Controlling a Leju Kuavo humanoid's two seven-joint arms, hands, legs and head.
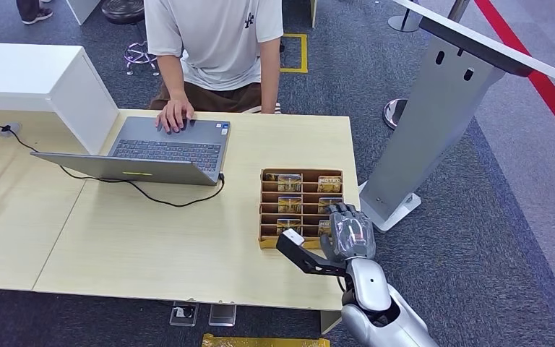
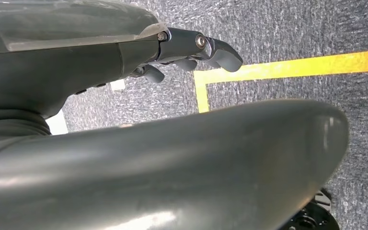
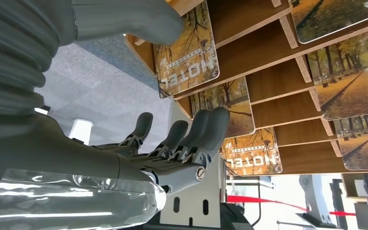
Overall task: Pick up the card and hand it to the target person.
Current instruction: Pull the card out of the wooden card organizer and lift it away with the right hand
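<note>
One right hand [image 1: 350, 233] over card rack [image 1: 267, 210] | wrist view: fingers [image 3: 206, 129] apart, empty, beside HOTEL card [image 3: 187, 52]

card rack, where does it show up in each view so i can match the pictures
Head view: the wooden card rack stands on the table near its right edge, with the right hand at its near right corner.
Left wrist view: not in it; carpet and a yellow floor line.
Right wrist view: its wooden slots cross the upper right, holding hotel cards.
Shared landmark: the grey stand beside the table.
</note>
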